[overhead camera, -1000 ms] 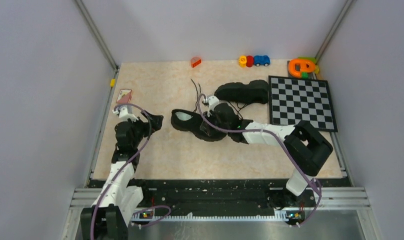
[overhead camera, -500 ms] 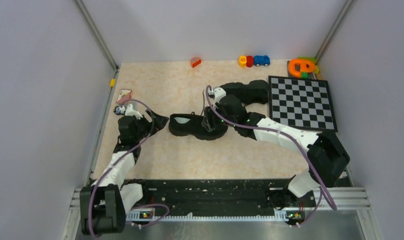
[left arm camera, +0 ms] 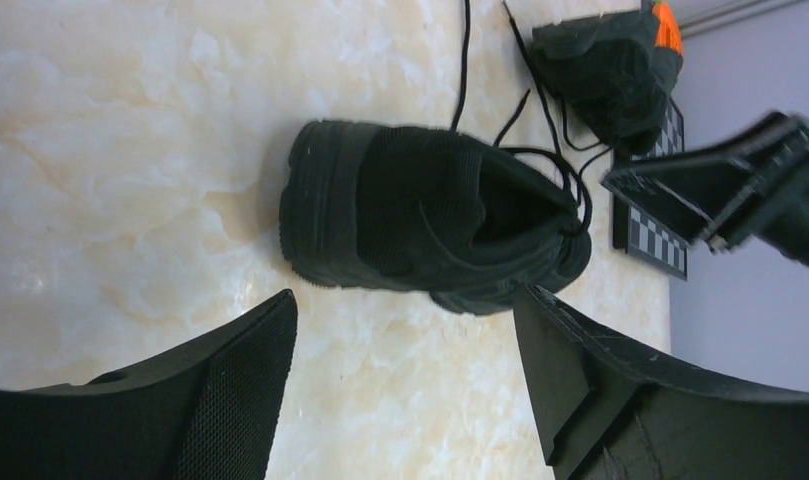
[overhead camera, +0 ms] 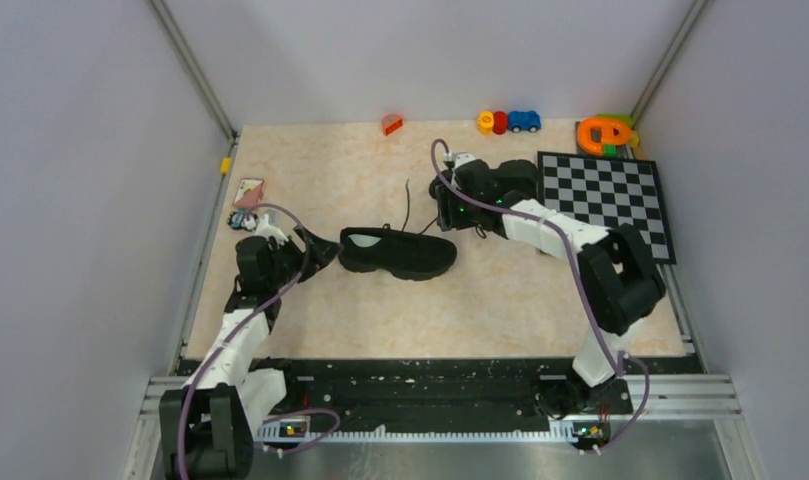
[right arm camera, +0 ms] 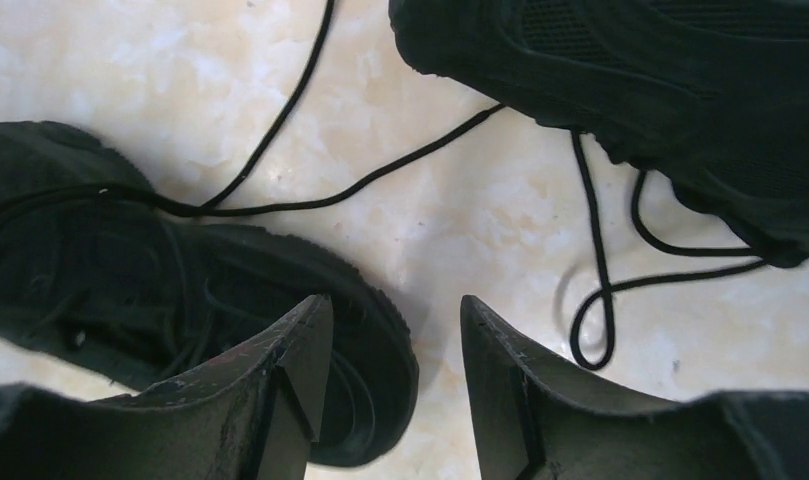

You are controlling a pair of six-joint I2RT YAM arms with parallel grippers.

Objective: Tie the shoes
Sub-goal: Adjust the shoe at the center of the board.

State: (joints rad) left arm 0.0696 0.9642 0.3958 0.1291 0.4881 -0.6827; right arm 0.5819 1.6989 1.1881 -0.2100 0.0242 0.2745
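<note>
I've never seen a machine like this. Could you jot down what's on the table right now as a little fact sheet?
Near shoe: mid-table, laces trailing loose
Far shoe: behind it, beside the checkerboard, laces loose too
Left fingers: open, empty, pointed at the near shoe
Right fingers: open, empty, above the gap between the shoes
Knots: none visible
Back edge: small toys

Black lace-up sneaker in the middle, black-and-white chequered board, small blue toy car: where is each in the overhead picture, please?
Black lace-up sneaker (overhead camera: 398,253): top view, on its upper.
Black-and-white chequered board (overhead camera: 605,195): top view, on its middle squares.
Small blue toy car (overhead camera: 524,121): top view, on its body.
</note>
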